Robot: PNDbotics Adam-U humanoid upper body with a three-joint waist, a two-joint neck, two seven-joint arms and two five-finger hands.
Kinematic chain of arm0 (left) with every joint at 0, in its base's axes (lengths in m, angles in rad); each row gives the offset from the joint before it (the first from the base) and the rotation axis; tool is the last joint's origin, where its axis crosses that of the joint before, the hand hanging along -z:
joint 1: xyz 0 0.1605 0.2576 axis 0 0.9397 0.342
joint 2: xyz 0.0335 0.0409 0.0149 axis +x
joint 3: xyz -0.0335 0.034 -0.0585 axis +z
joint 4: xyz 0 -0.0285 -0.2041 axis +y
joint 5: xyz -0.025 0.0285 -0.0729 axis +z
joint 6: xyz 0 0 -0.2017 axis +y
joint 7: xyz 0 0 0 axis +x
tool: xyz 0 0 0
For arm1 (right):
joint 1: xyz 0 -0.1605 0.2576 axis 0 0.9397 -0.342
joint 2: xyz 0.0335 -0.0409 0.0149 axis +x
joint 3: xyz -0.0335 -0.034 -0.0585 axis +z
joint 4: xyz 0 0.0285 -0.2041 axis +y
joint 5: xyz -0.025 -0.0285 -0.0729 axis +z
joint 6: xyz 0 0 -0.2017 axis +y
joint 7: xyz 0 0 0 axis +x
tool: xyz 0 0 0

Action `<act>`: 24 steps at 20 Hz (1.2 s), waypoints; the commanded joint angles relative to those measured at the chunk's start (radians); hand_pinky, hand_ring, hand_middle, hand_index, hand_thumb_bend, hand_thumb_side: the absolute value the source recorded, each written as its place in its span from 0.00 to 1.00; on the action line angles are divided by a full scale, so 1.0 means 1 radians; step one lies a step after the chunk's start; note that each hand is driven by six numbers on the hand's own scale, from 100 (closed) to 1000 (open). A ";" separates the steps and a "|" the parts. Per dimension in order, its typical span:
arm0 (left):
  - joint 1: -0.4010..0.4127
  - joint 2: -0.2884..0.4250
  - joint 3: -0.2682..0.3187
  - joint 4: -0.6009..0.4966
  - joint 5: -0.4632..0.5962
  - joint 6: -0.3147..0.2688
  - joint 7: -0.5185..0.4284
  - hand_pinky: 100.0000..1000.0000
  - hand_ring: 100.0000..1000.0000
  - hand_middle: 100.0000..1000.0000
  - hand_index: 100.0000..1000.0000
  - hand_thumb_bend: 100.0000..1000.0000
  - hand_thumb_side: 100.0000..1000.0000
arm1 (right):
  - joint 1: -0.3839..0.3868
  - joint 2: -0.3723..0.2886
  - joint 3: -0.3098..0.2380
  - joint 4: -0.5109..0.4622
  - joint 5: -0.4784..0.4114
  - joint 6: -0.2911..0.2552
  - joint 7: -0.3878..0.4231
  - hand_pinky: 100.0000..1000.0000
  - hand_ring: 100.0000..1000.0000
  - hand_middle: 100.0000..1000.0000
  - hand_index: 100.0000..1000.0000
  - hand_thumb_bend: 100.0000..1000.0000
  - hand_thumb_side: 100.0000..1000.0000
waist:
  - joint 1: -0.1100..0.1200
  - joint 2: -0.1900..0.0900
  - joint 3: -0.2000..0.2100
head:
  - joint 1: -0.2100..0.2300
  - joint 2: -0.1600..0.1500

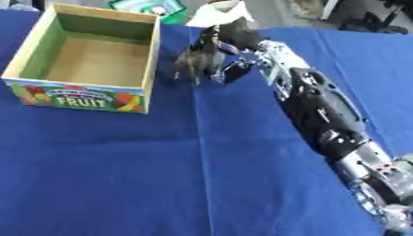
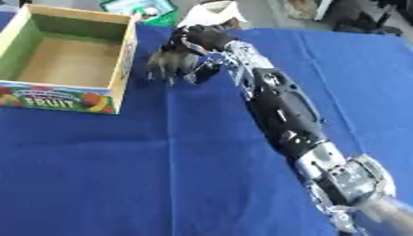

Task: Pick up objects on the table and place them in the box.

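Note:
A wooden box (image 1: pixel 77 97) with a "FRUIT" label on its front wall stands at the far left, and its inside looks bare. My right arm reaches from the lower right across the blue cloth to the far middle. The right hand (image 1: pixel 232 40) is dark with thin fingers (image 1: pixel 192 63). The hand hangs just right of the box's right wall, with its fingers pointing down at the cloth. Whether the fingers touch the cloth I cannot tell. My left hand shows in neither view.
A white object (image 1: pixel 219 11) lies at the table's far edge behind the hand. A green item (image 1: pixel 153 6) sits beyond the box. Blue cloth (image 1: pixel 161 175) covers the table across the near and left parts.

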 commanded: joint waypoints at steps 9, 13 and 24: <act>-0.011 0.012 0.005 -0.021 0.004 0.001 0.000 0.55 0.43 0.44 0.62 0.22 0.52 | -0.020 -0.017 0.000 -0.040 0.022 0.001 -0.140 0.55 0.63 0.37 0.44 0.09 0.00 | 0.005 -0.021 -0.001 | 0.000 -0.014; -0.010 0.013 0.004 -0.020 0.003 0.000 -0.001 0.55 0.43 0.44 0.62 0.22 0.52 | -0.032 -0.026 0.002 -0.071 -0.001 0.003 -0.146 0.55 0.63 0.37 0.44 0.08 0.00 | 0.005 -0.023 0.000 | -0.001 -0.012; -0.007 0.011 -0.001 -0.021 0.005 -0.002 -0.006 0.55 0.43 0.44 0.62 0.22 0.52 | -0.100 -0.028 -0.003 -0.130 -0.060 0.022 -0.121 0.56 0.63 0.37 0.45 0.07 0.00 | 0.000 -0.040 0.031 | -0.023 -0.014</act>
